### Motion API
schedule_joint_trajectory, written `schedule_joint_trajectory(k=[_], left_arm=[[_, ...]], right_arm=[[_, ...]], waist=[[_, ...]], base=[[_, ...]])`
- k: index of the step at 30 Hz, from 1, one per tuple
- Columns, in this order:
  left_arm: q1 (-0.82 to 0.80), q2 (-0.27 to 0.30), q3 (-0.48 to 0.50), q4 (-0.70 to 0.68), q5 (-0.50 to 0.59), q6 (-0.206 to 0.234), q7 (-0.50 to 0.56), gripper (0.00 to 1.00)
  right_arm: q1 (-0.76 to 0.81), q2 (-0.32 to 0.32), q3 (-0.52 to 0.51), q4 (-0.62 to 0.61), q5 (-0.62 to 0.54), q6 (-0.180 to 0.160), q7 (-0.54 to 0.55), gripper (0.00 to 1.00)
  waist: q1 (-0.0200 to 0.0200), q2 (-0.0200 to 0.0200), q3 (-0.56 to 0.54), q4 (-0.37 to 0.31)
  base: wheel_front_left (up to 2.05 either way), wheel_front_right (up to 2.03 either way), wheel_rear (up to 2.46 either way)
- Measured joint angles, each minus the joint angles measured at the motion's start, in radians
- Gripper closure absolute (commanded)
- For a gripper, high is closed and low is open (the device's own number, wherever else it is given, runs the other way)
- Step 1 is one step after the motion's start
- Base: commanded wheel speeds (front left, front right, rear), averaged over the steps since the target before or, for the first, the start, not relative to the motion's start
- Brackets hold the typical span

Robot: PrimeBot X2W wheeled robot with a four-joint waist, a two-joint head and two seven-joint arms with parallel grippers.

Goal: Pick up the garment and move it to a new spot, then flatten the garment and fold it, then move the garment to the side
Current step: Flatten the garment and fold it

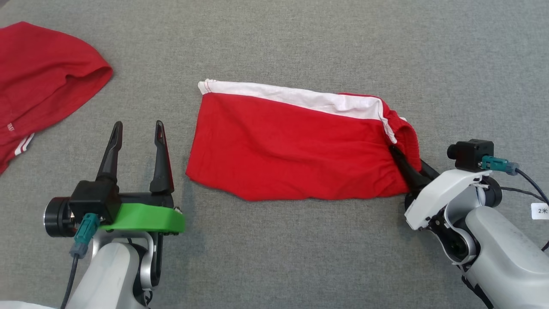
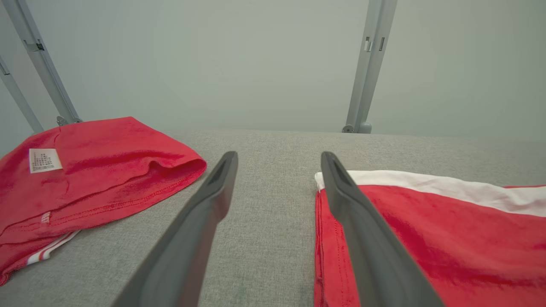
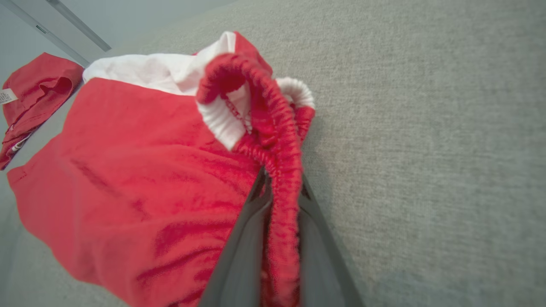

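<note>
A pair of red shorts with a white side stripe lies spread on the grey surface, waistband to the right. My right gripper is shut on the shorts' elastic waistband, the gathered band pinched between its dark fingers. My left gripper stands open just left of the shorts' leg hem, with bare grey cloth between its fingers; its right finger lies over the hem's edge in the left wrist view.
A second red garment with a white label lies crumpled at the far left. Grey fabric surface stretches all round. Metal frame posts rise behind the far edge.
</note>
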Motion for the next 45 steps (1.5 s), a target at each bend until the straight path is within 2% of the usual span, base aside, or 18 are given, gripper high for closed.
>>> schedule_joint_trajectory(k=[5,11,14,22,26,30,37,43,45], left_arm=[[-0.006,0.001,0.002,0.002,0.008,-0.003,0.0,0.0],[-0.004,0.012,0.004,0.0,0.01,-0.002,0.0,0.0],[-0.004,0.019,0.002,-0.002,0.01,-0.002,0.004,0.0],[-0.004,0.023,-0.016,-0.006,0.012,-0.002,0.022,0.0],[-0.005,0.021,-0.03,-0.004,0.012,-0.007,0.024,0.0],[-0.005,0.013,-0.039,0.0,0.012,-0.01,0.026,0.0],[-0.018,-0.015,-0.066,0.017,0.011,-0.021,0.022,0.0],[-0.035,-0.042,-0.077,0.037,0.01,-0.03,0.012,0.0],[-0.035,-0.043,-0.076,0.04,0.01,-0.03,0.012,0.0]], right_arm=[[0.016,-0.039,-0.003,-0.034,0.088,0.001,-0.012,1.0],[0.081,-0.145,-0.083,-0.038,0.192,0.001,-0.026,1.0],[0.092,-0.168,-0.096,-0.058,0.237,0.0,-0.008,1.0],[0.086,-0.162,-0.044,-0.269,0.405,0.0,0.1,1.0],[0.065,-0.16,0.0,-0.36,0.433,0.0,0.137,1.0],[0.012,-0.122,0.048,-0.397,0.454,0.0,0.163,1.0],[-0.125,-0.033,0.153,-0.31,0.412,0.0,0.178,1.0],[-0.198,-0.009,0.209,-0.119,0.314,0.0,0.161,1.0],[-0.206,0.0,0.211,-0.099,0.31,0.0,0.151,1.0]], waist=[[0.0,0.0,-0.001,-0.022],[0.0,0.0,-0.01,-0.061],[0.0,0.0,-0.014,-0.078],[0.0,0.0,-0.03,-0.113],[0.0,0.0,-0.04,-0.11],[0.0,0.0,-0.043,-0.091],[0.0001,0.0,-0.035,-0.033],[0.0001,0.0,-0.02,0.031],[0.0001,0.0,-0.017,0.04]], base=[[0.0,0.0,0.0],[0.0,0.0,0.0],[0.0,0.0,0.0],[0.0,0.0,0.0],[0.0,0.0,0.0],[0.0,0.0,0.0],[0.0,0.0,0.0],[0.0,0.0,0.0],[0.0,0.0,0.0]])
